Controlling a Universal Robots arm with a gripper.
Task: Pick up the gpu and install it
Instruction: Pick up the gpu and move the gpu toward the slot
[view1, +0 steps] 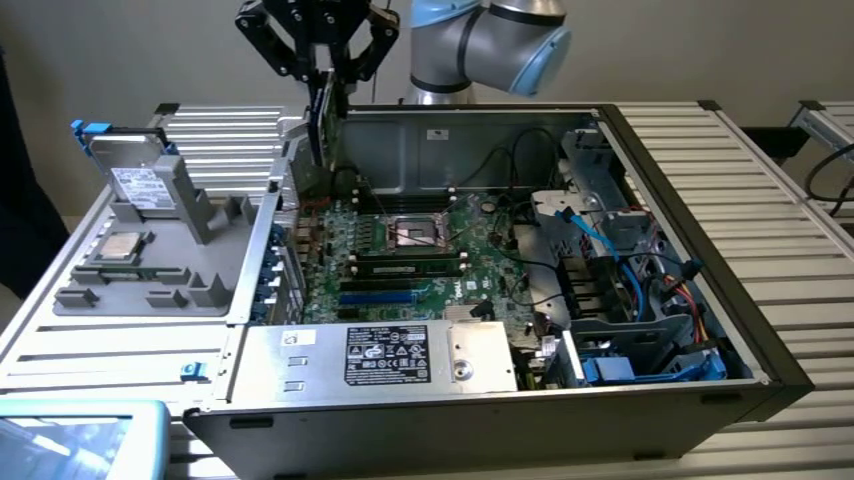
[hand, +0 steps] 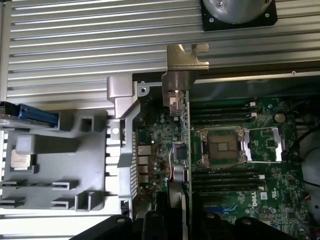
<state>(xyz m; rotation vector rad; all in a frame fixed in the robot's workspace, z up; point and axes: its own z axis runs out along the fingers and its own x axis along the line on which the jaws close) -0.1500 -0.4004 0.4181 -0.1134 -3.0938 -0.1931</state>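
The gpu hangs on edge, upright, above the back corner of the open computer case on the exterior view's left, just over the motherboard. My gripper is shut on its top edge. In the wrist view the gpu shows edge-on, running from my gripper out to its silver end bracket, which sits near the case's rear wall. The card is above the board, not seated in a slot.
A grey holder tray on the exterior view's left carries a silver drive and a processor chip. Inside the case lie the processor socket, a memory stick, the power supply and loose cables.
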